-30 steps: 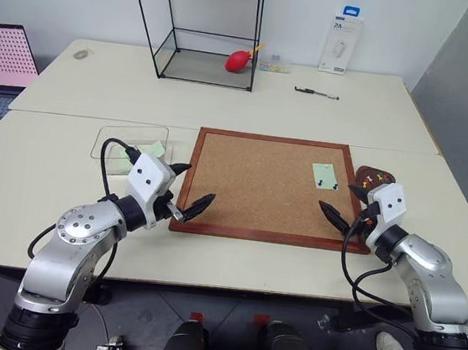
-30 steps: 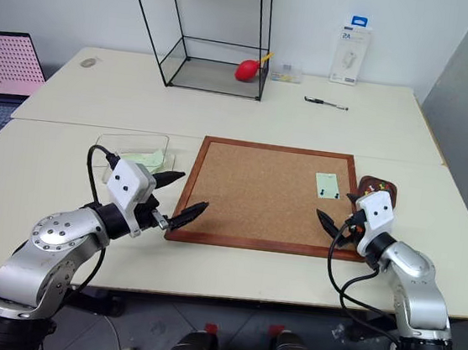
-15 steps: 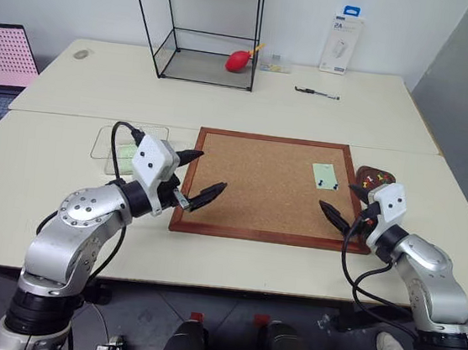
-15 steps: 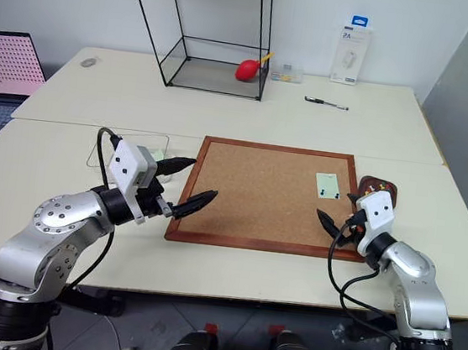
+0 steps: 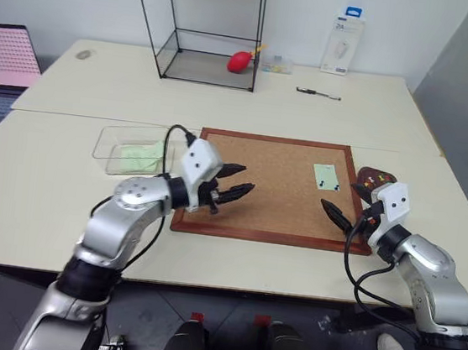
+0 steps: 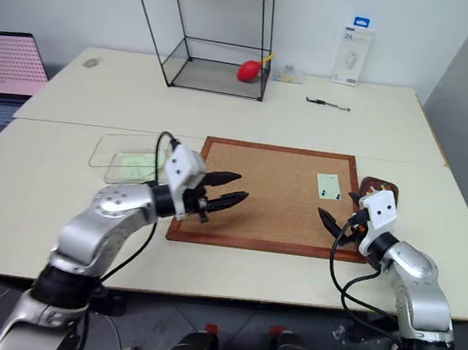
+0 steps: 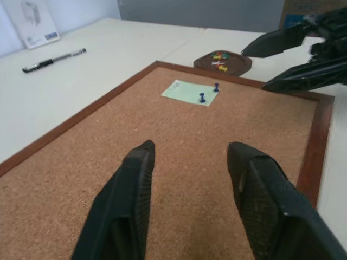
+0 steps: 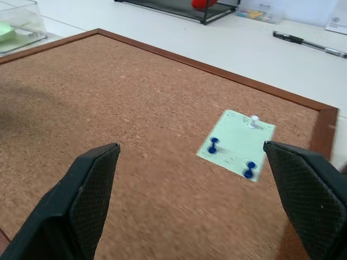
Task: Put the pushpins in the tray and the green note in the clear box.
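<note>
The green note (image 5: 327,176) lies pinned on the right part of the corkboard (image 5: 260,203). Two blue pushpins (image 8: 213,144) and a white one (image 8: 253,121) stand in it. The brown tray (image 5: 375,176) sits just past the board's right edge with several coloured pushpins in it. The clear box (image 5: 133,147) stands left of the board with a pale green slip (image 5: 142,153) inside. My left gripper (image 5: 246,180) hovers over the board's left half, open and empty. My right gripper (image 5: 337,195) is open at the board's front right corner, a short way before the note.
At the back of the table stands a tall black-framed glass case (image 5: 210,29) with a red object (image 5: 239,60) in it. A pen (image 5: 318,92) and a white package (image 5: 342,45) lie at the back right. A laptop (image 5: 6,56) sits far left.
My left arm swung right and forward from the board's left edge to over the cork, and its fingers drew closer together. The right arm kept still.
</note>
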